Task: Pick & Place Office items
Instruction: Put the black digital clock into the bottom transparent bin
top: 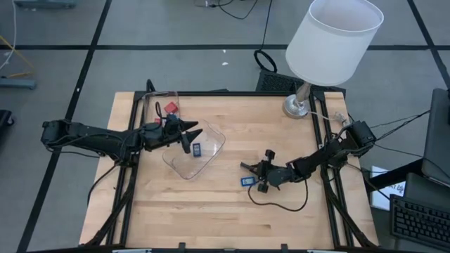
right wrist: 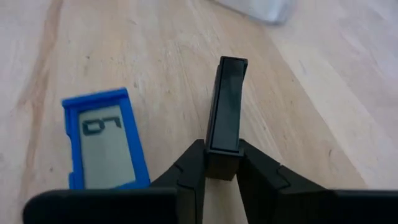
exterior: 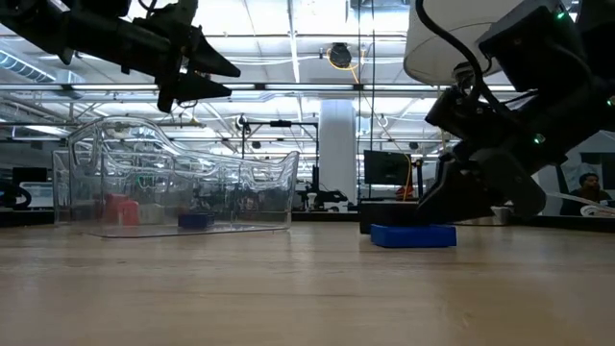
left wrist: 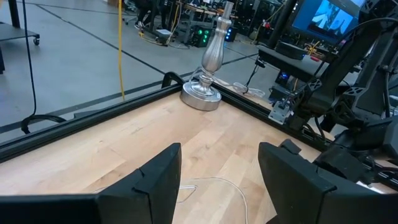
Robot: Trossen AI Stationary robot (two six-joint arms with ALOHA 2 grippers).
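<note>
Right tool (right wrist: 222, 171): clamped a flat black rectangle (right wrist: 225, 106) on edge.
Left tool (left wrist: 217, 180): stood wide, empty.
Bench (top: 211, 211): pale wood grain.

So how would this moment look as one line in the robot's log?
right fingers: shut on black rectangle | blue rectangle: on table beside | left fingers: open, above clear container

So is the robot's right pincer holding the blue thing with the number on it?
No, the right pincer is shut on a black rectangle, while the blue piece lies flat on the table beside it.
</note>
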